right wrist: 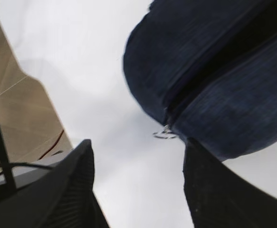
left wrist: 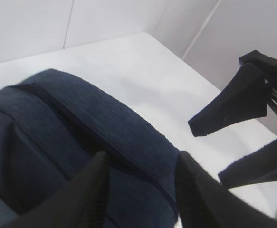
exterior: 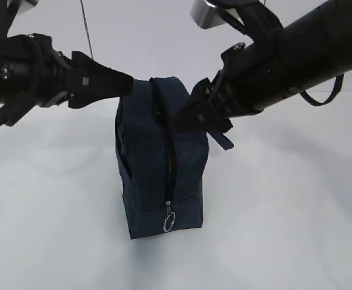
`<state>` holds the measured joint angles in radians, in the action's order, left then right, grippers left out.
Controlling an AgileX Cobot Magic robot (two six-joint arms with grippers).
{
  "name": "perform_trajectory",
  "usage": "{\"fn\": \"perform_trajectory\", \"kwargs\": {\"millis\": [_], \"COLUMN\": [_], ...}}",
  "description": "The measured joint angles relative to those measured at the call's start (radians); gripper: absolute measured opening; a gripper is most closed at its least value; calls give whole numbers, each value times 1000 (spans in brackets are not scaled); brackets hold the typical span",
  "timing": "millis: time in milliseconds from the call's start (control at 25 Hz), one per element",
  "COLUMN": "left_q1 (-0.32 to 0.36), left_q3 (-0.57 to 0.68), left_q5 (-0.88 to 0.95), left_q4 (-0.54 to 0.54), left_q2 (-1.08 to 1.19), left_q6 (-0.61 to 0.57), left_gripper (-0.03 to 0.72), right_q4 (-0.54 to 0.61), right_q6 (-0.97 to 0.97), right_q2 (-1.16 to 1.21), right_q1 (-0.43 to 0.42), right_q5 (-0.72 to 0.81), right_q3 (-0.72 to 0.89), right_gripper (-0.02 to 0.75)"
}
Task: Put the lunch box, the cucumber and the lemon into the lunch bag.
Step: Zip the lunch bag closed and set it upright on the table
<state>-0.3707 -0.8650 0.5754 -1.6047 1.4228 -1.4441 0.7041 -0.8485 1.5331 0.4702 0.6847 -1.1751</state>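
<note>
We see the lunch bag [exterior: 160, 163] upright on the table [exterior: 284, 211], its zipper parted. Our left gripper [left wrist: 140, 183] and right gripper [right wrist: 138, 183] flank its top, jaws spread, holding nothing.

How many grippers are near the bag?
2: left gripper at the bag's upper left, right gripper at its upper right.
</note>
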Motion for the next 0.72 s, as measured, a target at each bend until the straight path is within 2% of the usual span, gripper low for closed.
{"fn": "perform_trajectory", "kwargs": {"millis": [160,280,400,520,720], "left_q1": [41,101,147,154,156], "left_q3": [0,0,0,0,42], "left_q5": [114,196,232,243,230], "left_q4": [140,220,282,354,376], "left_q2": [-3,-3,-19,-52,-111], "left_q6": [130,202,220,226,226], "left_gripper": [334,334,334,334,337], "right_q4": [-30,-30,-7,47,128], "right_q6": [0,0,0,-15,-52], "right_q2": [-2,-4,-4,-15,-107], "right_q1": [0,0,0,0,0], "right_q5": [136,215,258,267,209], "right_q3": [0,0,0,10,111], "right_gripper": [454,454,454,454,453]}}
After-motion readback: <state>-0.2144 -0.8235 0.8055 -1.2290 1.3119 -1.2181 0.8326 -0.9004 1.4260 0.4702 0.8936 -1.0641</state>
